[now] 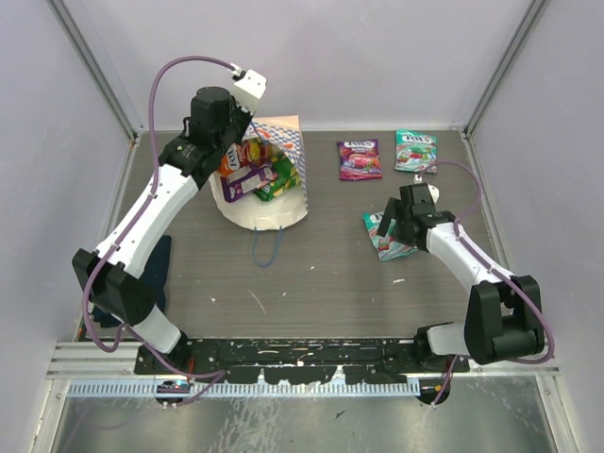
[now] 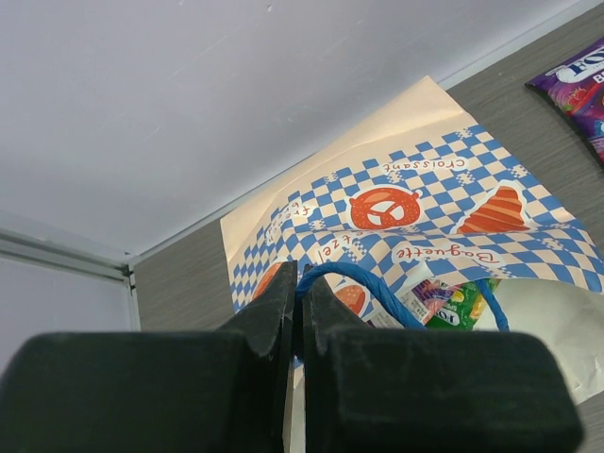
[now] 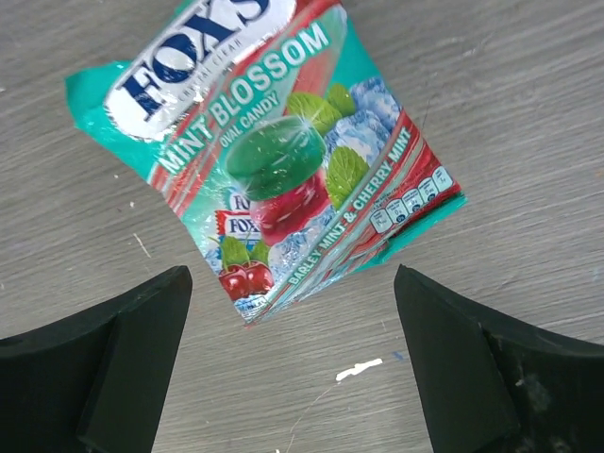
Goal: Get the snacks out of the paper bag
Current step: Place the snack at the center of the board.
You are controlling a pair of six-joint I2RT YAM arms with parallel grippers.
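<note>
The paper bag (image 1: 281,193) lies on its side at the back left, its mouth showing several snacks (image 1: 250,170) in purple, orange and green. My left gripper (image 1: 247,132) is shut on the bag's upper blue cord handle (image 2: 377,281), its tips (image 2: 300,278) pinching the cord above the checkered paper bag (image 2: 425,203). Packets (image 2: 442,300) show inside. A teal mint packet (image 3: 283,160) lies flat on the table, and my right gripper (image 3: 293,302) hangs open just above its lower corner, not touching it. From above, that packet (image 1: 385,241) sits under the right gripper (image 1: 392,225).
A purple packet (image 1: 360,159) and a teal packet (image 1: 415,151) lie on the table at the back right. The bag's other blue handle (image 1: 267,247) trails toward the front. A dark blue cloth (image 1: 156,274) lies under the left arm. Walls enclose the table.
</note>
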